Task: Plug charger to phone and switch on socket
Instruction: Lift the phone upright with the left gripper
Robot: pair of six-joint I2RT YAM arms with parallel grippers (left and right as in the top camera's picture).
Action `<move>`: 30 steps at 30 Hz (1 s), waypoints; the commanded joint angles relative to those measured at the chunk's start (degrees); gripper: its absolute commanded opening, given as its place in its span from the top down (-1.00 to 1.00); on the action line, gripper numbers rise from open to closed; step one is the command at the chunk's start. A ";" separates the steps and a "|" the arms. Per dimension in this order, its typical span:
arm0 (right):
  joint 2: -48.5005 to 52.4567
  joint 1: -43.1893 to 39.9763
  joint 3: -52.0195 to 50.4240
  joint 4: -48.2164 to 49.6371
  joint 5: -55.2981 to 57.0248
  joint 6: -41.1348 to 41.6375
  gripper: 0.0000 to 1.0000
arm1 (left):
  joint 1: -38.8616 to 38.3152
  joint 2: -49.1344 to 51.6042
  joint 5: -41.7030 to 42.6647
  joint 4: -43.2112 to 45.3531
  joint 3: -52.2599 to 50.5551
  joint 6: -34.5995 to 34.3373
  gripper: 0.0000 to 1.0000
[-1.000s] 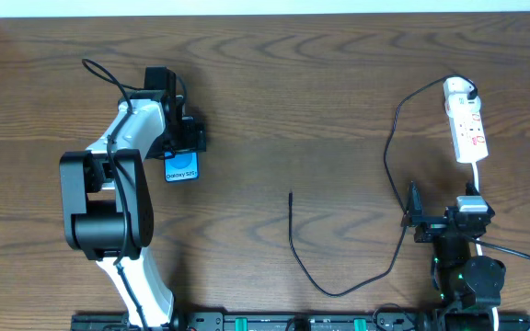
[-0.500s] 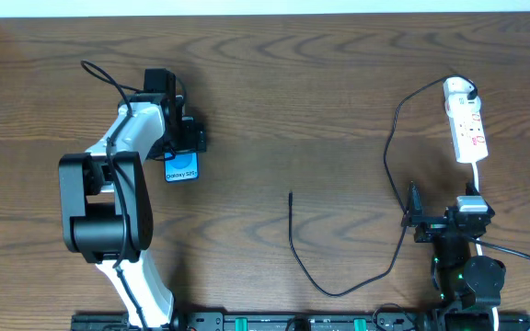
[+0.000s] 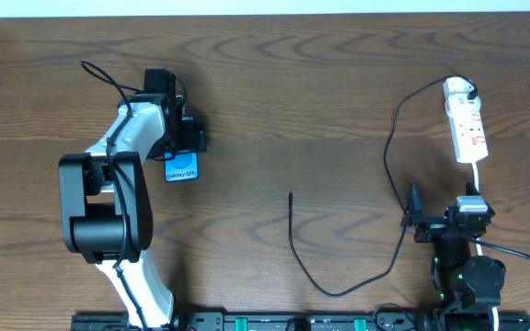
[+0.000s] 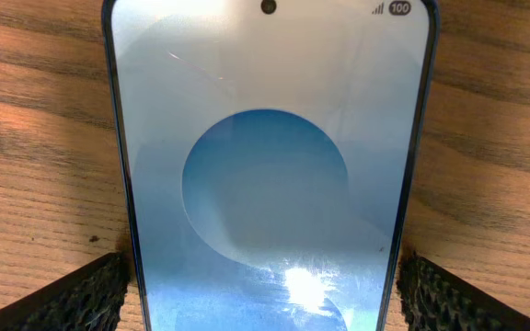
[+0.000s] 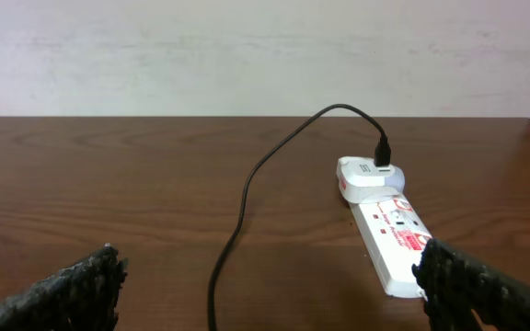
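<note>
Closest to the base, at about 4 o'clock on the table [image 3: 320, 92], the right gripper [image 5: 267, 268] sits low with its fingers spread wide and nothing between them, so it is open. Just at its 9 o'clock the charger [image 3: 291, 221] sags in a loop toward 6 o'clock. Its free plug tip lies bare on the wood near the table's middle, pointing to 12 o'clock and well apart from the phone [image 3: 181, 167]. The phone lies flat at roughly 9 o'clock, blue screen up. The left gripper [image 4: 263, 290] reaches over it from 12 o'clock, and its textured pads [image 4: 81, 294] are closed against both long edges. Farthest out, at 2 o'clock, lies the socket [image 3: 470, 133]. The white adapter [image 5: 368, 175] sits plugged in at its far end, with the charger rising from it in an arc.
</note>
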 commanded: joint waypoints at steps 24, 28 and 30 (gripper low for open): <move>-0.31 -0.31 -0.09 -0.24 0.04 -0.85 -0.98 | 0.11 0.50 -0.87 -0.07 -2.16 0.52 0.12; -0.31 -0.31 -0.09 -0.26 0.04 -0.85 -0.99 | 0.13 0.50 -0.90 -0.04 -2.16 0.50 0.43; -0.31 -0.31 -0.09 -0.24 0.04 -0.85 -0.99 | 0.13 0.48 -0.87 -0.07 -2.16 0.52 0.79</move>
